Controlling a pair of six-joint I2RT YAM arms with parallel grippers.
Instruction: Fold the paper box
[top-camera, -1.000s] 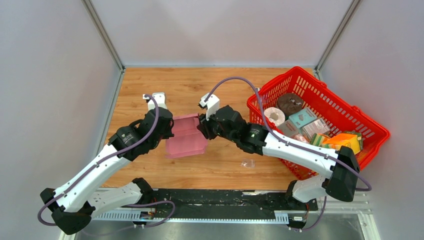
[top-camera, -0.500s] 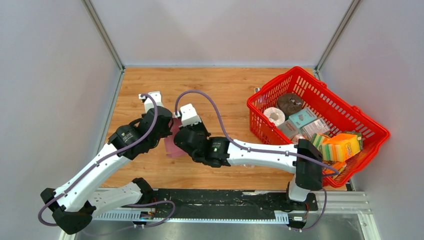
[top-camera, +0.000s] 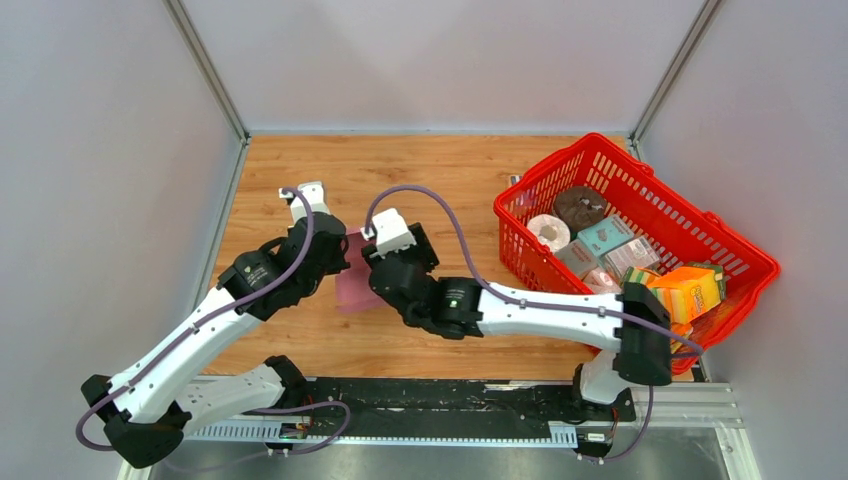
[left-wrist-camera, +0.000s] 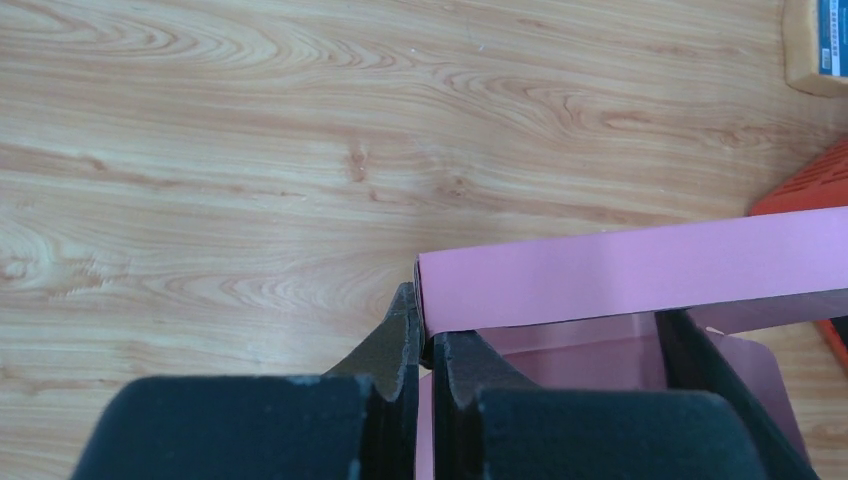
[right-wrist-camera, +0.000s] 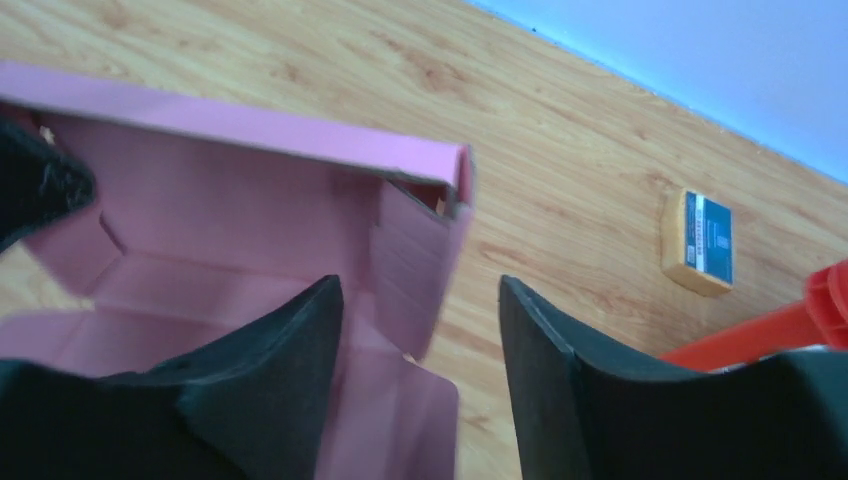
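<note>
The pink paper box (right-wrist-camera: 230, 210) is held above the wooden table with its walls partly raised; in the top view only a strip of it (top-camera: 352, 285) shows between the two arms. My left gripper (left-wrist-camera: 425, 325) is shut on the box's left wall edge, also seen from above (top-camera: 338, 256). My right gripper (right-wrist-camera: 420, 290) is open and hovers over the box's right end, whose short end wall stands between the jaws untouched. From above, the right gripper (top-camera: 372, 266) sits right beside the left one, its fingertips hidden under the wrist.
A red basket (top-camera: 700, 225) full of goods stands at the right of the table. A small tan box with a blue label (right-wrist-camera: 700, 240) lies on the wood beyond the pink box. Grey walls close in the table on three sides.
My right arm turned its gripper in place at the box's right end. Its jaws closed, then opened again. The box shows smaller from above. The left arm held still.
</note>
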